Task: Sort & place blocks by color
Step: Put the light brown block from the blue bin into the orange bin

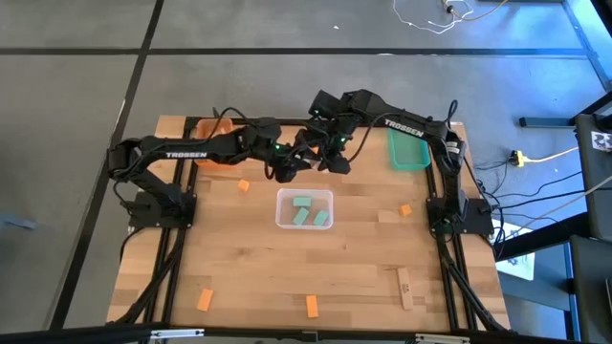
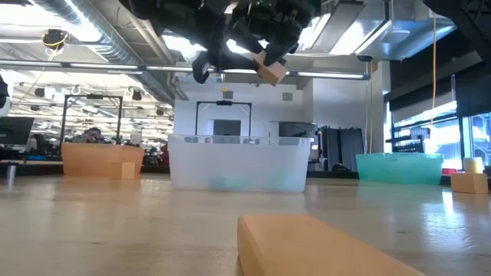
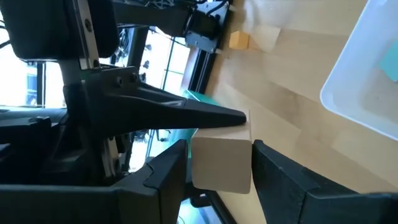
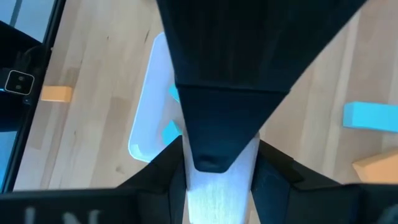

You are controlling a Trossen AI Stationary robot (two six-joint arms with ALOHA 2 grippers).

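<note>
**Both grippers meet on one tan block above the clear tray**

Closest to your low camera, an orange block fills the foreground, cut off by the bottom edge so you see only its top and one corner. Behind it stands the clear tray; through its cloudy wall you can make out only a faint green smudge, while from above you see mint green blocks lying inside, three of them.

Above the tray, both arms crowd together. Your left gripper has a tan block between its two fingers, which have not yet closed on it, and the pointed dark finger of the other arm touches the same block's top. Your right gripper looks clenched on a pale block, but the left arm's finger covers most of it, so you cannot see how much is held. In the low view the block hangs tilted, high above the tray, half hidden by dark hardware.

Elsewhere on the table, orange blocks lie near the front edge and, and a long tan block lies to the right. Farther back sit the orange tray, partly under the left arm, and the teal tray.
</note>
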